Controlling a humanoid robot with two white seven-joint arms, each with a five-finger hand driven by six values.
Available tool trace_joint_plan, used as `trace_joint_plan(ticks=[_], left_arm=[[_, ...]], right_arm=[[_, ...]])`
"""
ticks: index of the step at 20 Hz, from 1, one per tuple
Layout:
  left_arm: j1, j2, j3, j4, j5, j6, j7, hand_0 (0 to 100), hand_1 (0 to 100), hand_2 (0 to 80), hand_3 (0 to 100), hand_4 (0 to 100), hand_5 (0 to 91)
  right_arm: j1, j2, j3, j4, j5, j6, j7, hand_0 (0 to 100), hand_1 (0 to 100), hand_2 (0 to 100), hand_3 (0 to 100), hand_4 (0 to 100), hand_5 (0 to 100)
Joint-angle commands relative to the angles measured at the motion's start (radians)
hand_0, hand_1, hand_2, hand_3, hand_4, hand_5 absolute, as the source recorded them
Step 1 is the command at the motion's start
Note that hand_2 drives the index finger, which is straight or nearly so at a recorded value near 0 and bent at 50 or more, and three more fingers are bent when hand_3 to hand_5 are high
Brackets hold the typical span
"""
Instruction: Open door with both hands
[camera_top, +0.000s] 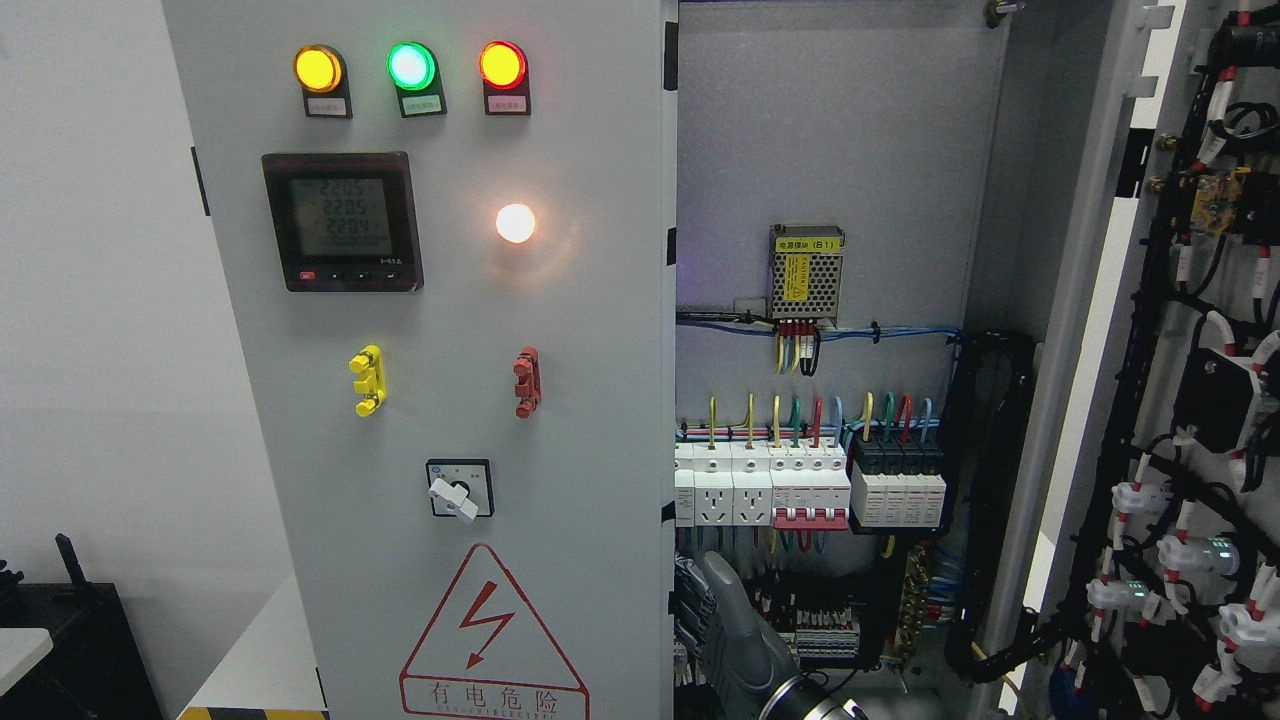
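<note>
A: Which hand shows, lower centre?

B: One grey hand (735, 625), its arm rising from the bottom edge right of the middle, so the right. Its fingers reach up along the inner edge of the left door (420, 400). Whether they clasp that edge, I cannot tell. The left hand is not in view.

A: And the doors?

B: The left door, carrying the meter (342, 222), indicator lamps (411, 66) and rotary switch (458, 490), stands shut or nearly so. The right door (1190, 400) is swung wide open, wiring on its inner face.

A: The hazard?

B: Just behind the hand sit breakers (810, 485) and terminal wiring (810, 610). I judge that a slip off the edge could drive the fingers into them, snagging a wire or tripping a lever.
</note>
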Motion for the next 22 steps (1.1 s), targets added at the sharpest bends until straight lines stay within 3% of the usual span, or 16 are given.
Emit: trace_joint_plan(ticks=[1,10,13,22], left_arm=[[0.000,0.000,0.000,0.023,0.000,0.001,0.000,0,0,0.0,0,4,0.0],[0.000,0.000,0.000,0.023,0.000,0.001,0.000,0,0,0.0,0,4,0.0],[0.000,0.000,0.000,0.023,0.000,0.001,0.000,0,0,0.0,0,4,0.0],[0.000,0.000,0.000,0.023,0.000,-0.001,0.000,0,0,0.0,0,4,0.0]], right_arm=[[0.000,-0.028,-0.003,0.000,-0.004,0.003,-0.002,0,0,0,0,0,0],[0.016,-0.037,0.000,-0.013,-0.005,0.000,0.002,0,0,0,0,0,0],[0.022,-0.038,0.000,-0.020,-0.005,-0.003,0.041,0,0,0,0,0,0],[0.028,-0.035,0.006,-0.030,-0.007,-0.004,0.064,0,0,0,0,0,0]])
